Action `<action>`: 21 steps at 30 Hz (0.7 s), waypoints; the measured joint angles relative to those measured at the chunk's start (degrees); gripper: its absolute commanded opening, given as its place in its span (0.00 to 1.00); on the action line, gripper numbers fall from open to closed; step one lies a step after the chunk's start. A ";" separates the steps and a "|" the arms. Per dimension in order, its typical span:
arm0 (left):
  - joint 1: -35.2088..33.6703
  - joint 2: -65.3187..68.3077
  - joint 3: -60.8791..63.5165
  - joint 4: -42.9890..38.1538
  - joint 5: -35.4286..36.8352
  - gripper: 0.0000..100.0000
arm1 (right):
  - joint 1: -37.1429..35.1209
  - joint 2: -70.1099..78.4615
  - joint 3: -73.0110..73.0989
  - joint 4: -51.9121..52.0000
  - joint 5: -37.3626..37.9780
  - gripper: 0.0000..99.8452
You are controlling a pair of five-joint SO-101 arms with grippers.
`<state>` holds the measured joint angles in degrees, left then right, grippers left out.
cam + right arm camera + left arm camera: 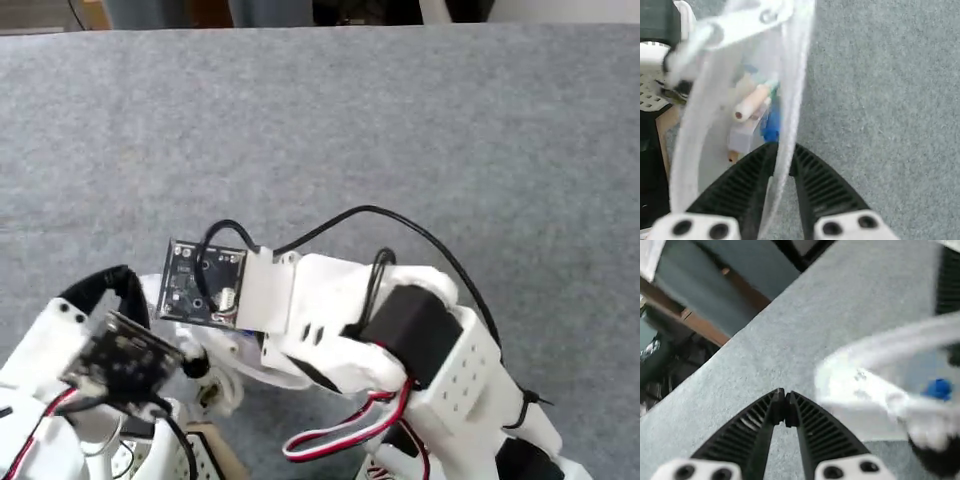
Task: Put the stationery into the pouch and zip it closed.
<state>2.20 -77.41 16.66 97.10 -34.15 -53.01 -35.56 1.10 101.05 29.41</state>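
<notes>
The clear pouch (710,115) hangs slack, and its white zip edge (790,75) runs down between the black fingers of my right gripper (782,149), which is shut on it. Inside the pouch lie a cream pen (752,102), a blue piece (771,127) and a pale block (742,137). My left gripper (780,407) is shut with nothing in it, its tips touching above the grey cloth. It sits beside the pouch (865,375), a little apart. A blue item (938,388) shows through the pouch wall there.
Grey cloth (400,130) covers the whole table. Both white arms crowd the near edge: the right arm (400,330) lies across toward the left, and the left arm's camera board (125,355) is beside it. Dark furniture (705,285) stands beyond the table's far edge.
</notes>
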 measured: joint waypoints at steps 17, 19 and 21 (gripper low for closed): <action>-24.79 6.68 4.57 -4.40 4.04 0.15 | -0.53 -0.26 0.00 0.00 0.00 0.01; -32.26 11.52 3.96 -3.96 7.21 0.23 | -0.53 -0.26 0.00 0.00 0.00 0.01; -38.59 17.76 0.97 -0.70 12.48 0.25 | -0.53 -0.26 0.00 0.00 0.00 0.01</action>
<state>-36.40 -59.65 17.63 96.40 -21.67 -53.54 -35.82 1.10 101.05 29.41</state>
